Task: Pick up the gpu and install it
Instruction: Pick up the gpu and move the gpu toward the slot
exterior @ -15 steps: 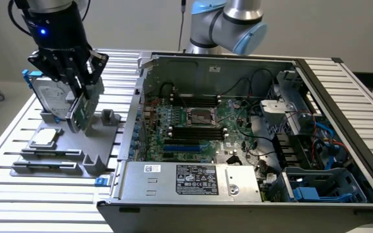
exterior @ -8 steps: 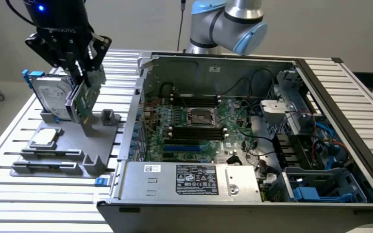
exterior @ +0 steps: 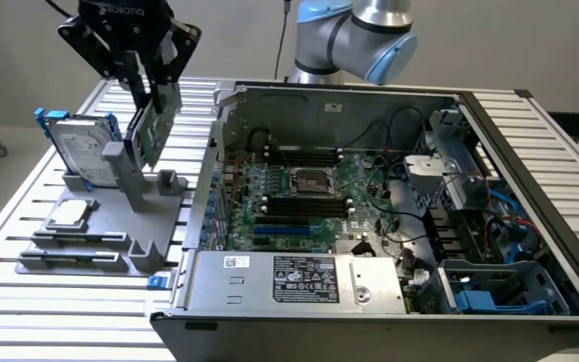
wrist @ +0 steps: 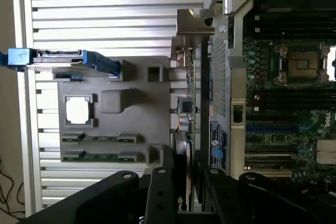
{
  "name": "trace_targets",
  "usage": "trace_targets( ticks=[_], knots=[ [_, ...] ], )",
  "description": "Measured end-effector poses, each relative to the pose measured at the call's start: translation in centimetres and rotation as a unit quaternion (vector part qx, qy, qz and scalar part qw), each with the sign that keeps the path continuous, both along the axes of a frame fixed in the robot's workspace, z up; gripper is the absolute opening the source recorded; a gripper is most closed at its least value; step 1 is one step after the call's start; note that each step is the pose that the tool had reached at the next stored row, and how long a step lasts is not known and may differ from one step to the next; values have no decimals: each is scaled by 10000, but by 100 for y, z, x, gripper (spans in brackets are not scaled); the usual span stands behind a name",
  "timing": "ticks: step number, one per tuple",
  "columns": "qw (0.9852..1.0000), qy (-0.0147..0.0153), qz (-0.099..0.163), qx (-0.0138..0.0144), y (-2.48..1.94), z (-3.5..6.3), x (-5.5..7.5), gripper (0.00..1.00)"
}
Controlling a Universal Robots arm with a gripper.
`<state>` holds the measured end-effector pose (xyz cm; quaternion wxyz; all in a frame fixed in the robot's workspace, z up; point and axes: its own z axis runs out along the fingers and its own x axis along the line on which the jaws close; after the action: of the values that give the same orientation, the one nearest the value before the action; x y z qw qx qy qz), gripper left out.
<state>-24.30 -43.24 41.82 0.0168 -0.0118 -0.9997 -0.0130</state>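
- Fingers (exterior: 157, 79) clamped on the gpu (exterior: 153, 130), gripping its top edge; the card hangs upright.
- It's over the grey fixture (exterior: 118, 226), between the hard drive (exterior: 76, 147) and the open computer case (exterior: 390, 196).
- Exterior view: greenish flat side.
- Wrist view: edge-on, thin board, silver end bracket (wrist: 190, 24).

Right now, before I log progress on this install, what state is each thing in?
gripper: shut on the gpu.
gpu: held on edge, outside the computer case.
hard drive: standing on edge in the gray holder.
processor chip: lying flat in a holder recess.
memory sticks: lying in holder slots.
computer case: open, motherboard exposed.
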Motion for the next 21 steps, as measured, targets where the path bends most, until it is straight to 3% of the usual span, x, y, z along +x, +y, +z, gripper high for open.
trace_targets(
  ticks=[6, 10, 21],
  knots=[
    [10000, 76, 0, 21, 0, 190, 270, 27],
    [9999, 115, 0, 30, 0, 213, 454, 27],
    [9999, 130, 0, 30, 0, 164, 952, 27]
  ],
)
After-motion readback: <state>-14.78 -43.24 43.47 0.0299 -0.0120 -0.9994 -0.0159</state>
